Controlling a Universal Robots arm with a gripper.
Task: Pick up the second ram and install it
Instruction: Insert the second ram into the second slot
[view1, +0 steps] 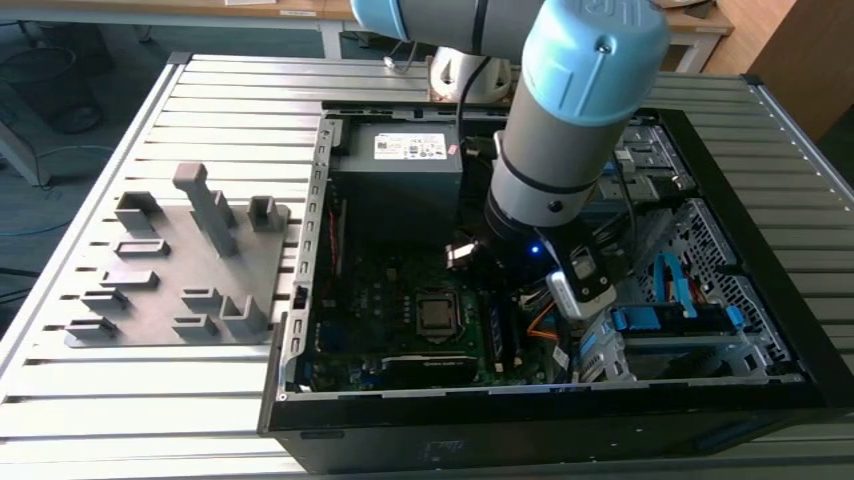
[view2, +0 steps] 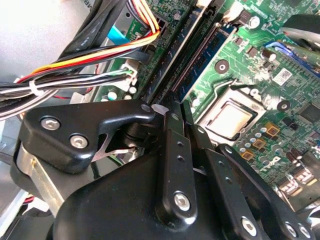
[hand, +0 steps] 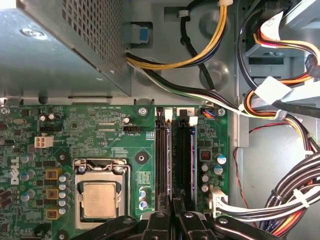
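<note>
Looking down over the tool (hand: 172, 223) in the first wrist view, its two fingers are drawn close on a thin board edge, which I judge to be the second ram (hand: 169, 160). The board stands on edge just beside the processor socket (hand: 100, 197), on the side away from it toward the empty slot (hand: 189, 155). Its long axis runs straight from the tool toward the power supply box (hand: 60, 45), parallel to the slot.
</note>
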